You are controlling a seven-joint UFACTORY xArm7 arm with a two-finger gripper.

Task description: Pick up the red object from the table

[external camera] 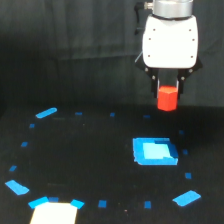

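Red and stubby, the red object [167, 98] hung pinched between the closed fingers of the white gripper [168, 90], held well clear above the black table [90, 150] and its blue patch [154, 151], apparently lifted.

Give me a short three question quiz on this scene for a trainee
1. True or false: the red object is resting on the table.
2. What holds the red object: A) the claw, B) the blue square patch, C) nothing?
3. Fill in: the blue square patch lies ____ the red object in the exterior view.

Key: 1 false, it is lifted clear; 2 A; 3 below.
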